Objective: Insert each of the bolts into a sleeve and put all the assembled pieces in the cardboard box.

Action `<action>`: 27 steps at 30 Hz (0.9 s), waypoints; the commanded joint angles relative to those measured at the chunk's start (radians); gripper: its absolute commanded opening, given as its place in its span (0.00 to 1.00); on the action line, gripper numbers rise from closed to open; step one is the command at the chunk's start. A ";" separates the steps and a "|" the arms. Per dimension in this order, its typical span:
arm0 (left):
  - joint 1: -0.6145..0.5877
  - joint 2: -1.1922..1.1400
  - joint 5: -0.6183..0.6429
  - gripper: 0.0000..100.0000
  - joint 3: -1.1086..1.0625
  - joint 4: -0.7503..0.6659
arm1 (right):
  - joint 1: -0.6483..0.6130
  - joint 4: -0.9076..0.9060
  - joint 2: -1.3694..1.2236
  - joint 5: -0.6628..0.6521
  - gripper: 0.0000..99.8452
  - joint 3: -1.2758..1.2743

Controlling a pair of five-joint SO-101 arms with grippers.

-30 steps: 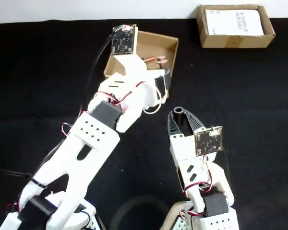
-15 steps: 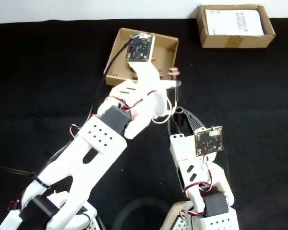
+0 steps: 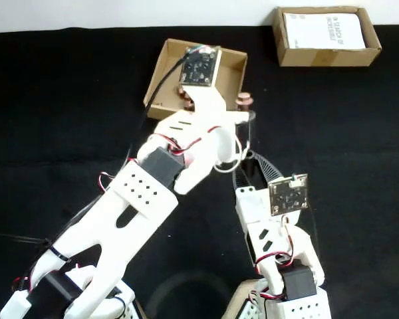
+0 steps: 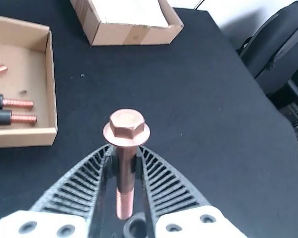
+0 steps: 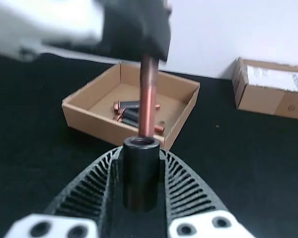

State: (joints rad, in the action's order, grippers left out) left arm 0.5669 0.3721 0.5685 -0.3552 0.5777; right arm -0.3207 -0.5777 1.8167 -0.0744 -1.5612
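Left jaws clench a copper bolt (image 4: pixel 124 163) mid-shank, head up, its tip at the mouth of a black sleeve (image 5: pixel 140 171) gripped upright in the right jaws. The cardboard box (image 5: pixel 104 123) sits nearby on the desk (image 4: pixel 198 99). Both parts look rigid and smooth, so a firm mid-body hold suits them.
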 commanded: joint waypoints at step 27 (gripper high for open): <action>0.038 0.015 0.006 0.01 0.085 0.092 | -0.001 -0.004 0.007 -0.002 0.01 0.004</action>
State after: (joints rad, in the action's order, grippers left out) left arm 0.5900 0.3721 0.5685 -0.3168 0.6651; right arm -0.3207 -0.5823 1.8167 -0.0744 -1.5627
